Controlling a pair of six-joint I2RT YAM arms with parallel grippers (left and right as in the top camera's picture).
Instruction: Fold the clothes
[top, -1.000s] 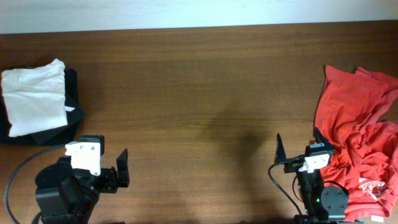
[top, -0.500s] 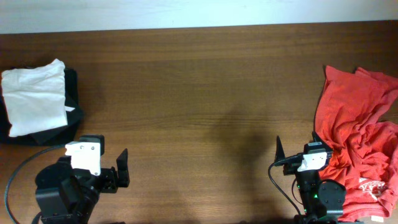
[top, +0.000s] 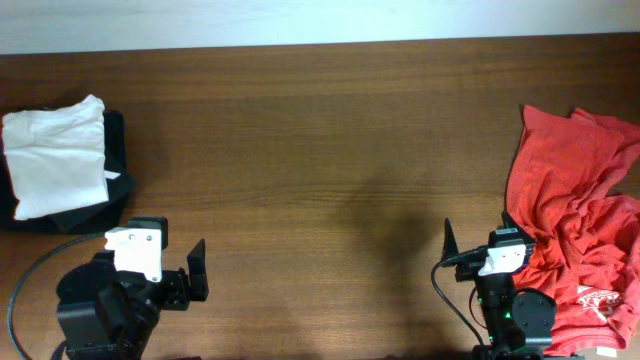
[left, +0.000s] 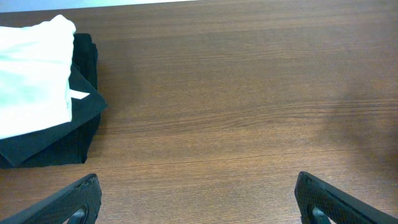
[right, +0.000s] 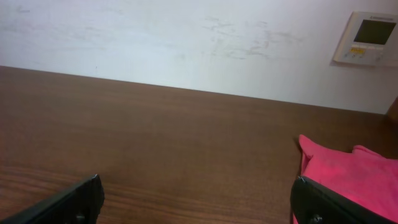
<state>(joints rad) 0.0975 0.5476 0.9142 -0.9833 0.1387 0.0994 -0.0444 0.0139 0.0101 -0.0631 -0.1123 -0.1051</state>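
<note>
A white T-shirt (top: 55, 155) lies folded at the far left of the table, on top of a black garment (top: 115, 190); its print is hidden. It also shows in the left wrist view (left: 31, 74). My left gripper (top: 190, 270) is open and empty near the table's front left, apart from the shirt; its fingertips (left: 196, 208) frame bare wood. My right gripper (top: 475, 235) is open and empty at the front right, beside a red-orange T-shirt (top: 575, 220). In the right wrist view its fingers (right: 196, 202) are spread wide, one over bare wood, the other at the edge of the red-orange T-shirt.
The red-orange T-shirt (right: 354, 174) lies crumpled along the table's right edge. A white wall with a small control panel (right: 367, 37) stands behind the table's far edge. Bare brown tabletop (top: 330, 170) spans between the two piles.
The right arm has shifted slightly back toward the front edge. The left arm and the clothes have not moved.
</note>
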